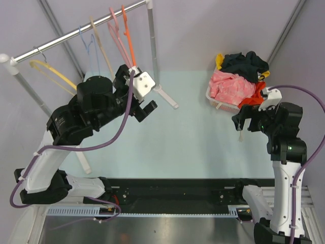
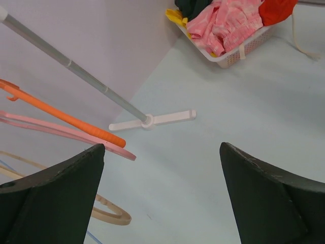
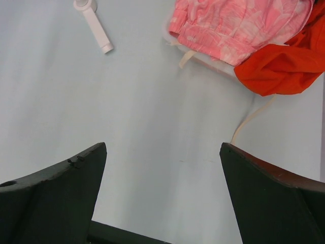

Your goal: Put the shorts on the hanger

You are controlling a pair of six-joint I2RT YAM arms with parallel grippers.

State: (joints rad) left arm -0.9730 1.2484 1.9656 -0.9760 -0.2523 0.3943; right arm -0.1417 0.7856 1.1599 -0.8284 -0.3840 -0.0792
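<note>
The dark shorts (image 1: 244,62) lie bunched on top of the clothes pile in a white basket (image 1: 215,104) at the back right; in the left wrist view only their dark edge (image 2: 190,6) shows. The pale-pink hanger (image 1: 118,38) hangs on the rack's rail, and its arm (image 2: 61,133) runs just left of my left fingers. My left gripper (image 1: 145,109) (image 2: 162,147) is open and empty, raised over the table beside the rack. My right gripper (image 1: 242,123) (image 3: 162,145) is open and empty over bare table, just in front of the basket.
The metal rail (image 1: 76,33) also carries an orange hanger (image 1: 128,35), a beige hanger (image 1: 101,48), a blue one (image 1: 86,43) and a yellow one (image 1: 51,73). The rack's white foot (image 1: 166,96) lies on the table. A pink garment (image 1: 231,86) and a red-orange garment (image 1: 252,96) hang over the basket's front.
</note>
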